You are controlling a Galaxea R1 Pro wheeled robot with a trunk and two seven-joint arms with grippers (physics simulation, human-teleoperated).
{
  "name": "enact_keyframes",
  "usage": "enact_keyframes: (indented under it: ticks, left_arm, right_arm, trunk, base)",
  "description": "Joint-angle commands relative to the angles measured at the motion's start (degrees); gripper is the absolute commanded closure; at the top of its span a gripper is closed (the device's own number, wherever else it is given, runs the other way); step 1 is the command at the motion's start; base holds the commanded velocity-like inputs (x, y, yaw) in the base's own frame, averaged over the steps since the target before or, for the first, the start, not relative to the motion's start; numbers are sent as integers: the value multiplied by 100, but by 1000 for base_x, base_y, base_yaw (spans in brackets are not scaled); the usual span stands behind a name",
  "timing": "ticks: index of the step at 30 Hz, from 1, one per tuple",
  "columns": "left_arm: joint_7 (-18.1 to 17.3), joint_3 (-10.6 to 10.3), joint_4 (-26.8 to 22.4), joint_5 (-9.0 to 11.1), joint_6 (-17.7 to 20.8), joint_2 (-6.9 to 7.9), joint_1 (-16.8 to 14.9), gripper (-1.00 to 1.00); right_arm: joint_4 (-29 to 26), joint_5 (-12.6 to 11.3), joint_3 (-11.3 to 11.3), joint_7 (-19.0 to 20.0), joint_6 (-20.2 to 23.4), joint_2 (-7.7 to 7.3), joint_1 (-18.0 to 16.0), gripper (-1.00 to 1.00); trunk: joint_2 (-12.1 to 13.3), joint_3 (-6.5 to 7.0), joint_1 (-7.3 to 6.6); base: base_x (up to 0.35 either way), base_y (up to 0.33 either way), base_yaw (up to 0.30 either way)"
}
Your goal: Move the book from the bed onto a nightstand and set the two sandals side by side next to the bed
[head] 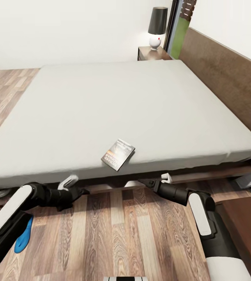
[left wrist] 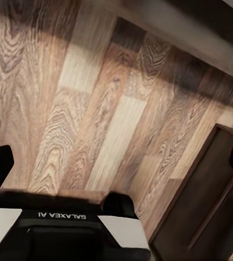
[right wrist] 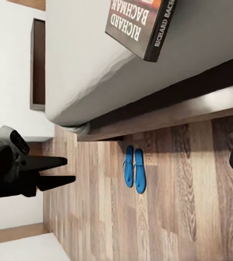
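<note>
Head view: I see the book [head: 118, 154] overhanging the near edge of the bed [head: 114, 101], both arms low over open plank floor [head: 121, 230] beside the frame, left gripper [head: 71, 185] and right gripper [head: 156, 181] jaw states unclear from here, sandals [right wrist: 133, 168] paired on floor near the bed frame.

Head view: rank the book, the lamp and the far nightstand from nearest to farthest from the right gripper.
From the right gripper:
1. The book, at the bed's near edge, just up and left of the gripper.
2. and 3. The nightstand and the lamp on it, across the bed by the headboard; too close to call.
</note>
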Motion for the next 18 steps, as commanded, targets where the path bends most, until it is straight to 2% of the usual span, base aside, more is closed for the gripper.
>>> enact_keyframes:
  ticks: [1,4,6,8,9,11,12,15,16,18]
  left_arm:
    - [40,-2,-4,36,0,3,55,-100]
    - [-64,-3,-4,-134,-27,3,275,-100]
    - [-228,-4,-4,-417,-61,2,493,-100]
    - [-512,-1,-4,-820,-143,1,765,-100]
    - [-924,8,-2,-1266,-308,7,1071,-100]
    - [-1414,37,0,-1695,-549,23,1407,-100]
    - [-1414,37,0,-1695,-549,23,1407,-100]
    - [-2122,140,4,-2232,-986,40,1932,-100]
    - [-2734,315,9,-2724,-1553,37,2497,-100]
    - [-2899,364,14,-2881,-1770,31,2686,-100]
  right_arm:
    - [29,37,-17,45,18,14,-4,-100]
    - [189,33,-20,45,-118,66,-4,-100]
    - [323,31,-48,38,-316,119,-4,-100]
    - [444,30,-112,23,-545,184,-5,-100]
    - [529,29,-188,9,-726,253,-5,-100]
    - [585,29,-248,-7,-856,345,-5,-100]
    - [585,29,-248,-7,-856,345,-5,-100]
    - [633,28,-310,-55,-970,488,-5,-100]
    - [679,23,-383,-109,-1040,584,-5,-100]
    - [694,1,-464,-123,-1056,611,-2,-100]
  trunk:
    - [-2,6,0]
    - [-2,34,0]
    - [-2,53,0]
    - [-2,72,0]
    - [-2,81,0]
    - [-2,99,0]
    - [-2,109,0]
    - [-2,137,0]
    - [-2,146,0]
    - [-2,165,0]
  base:
    - [0,0,0]
    - [0,0,0]
    - [0,0,0]
    - [0,0,0]
    - [0,0,0]
    - [0,0,0]
    - [0,0,0]
    - [0,0,0]
    - [0,0,0]
    - [0,0,0]
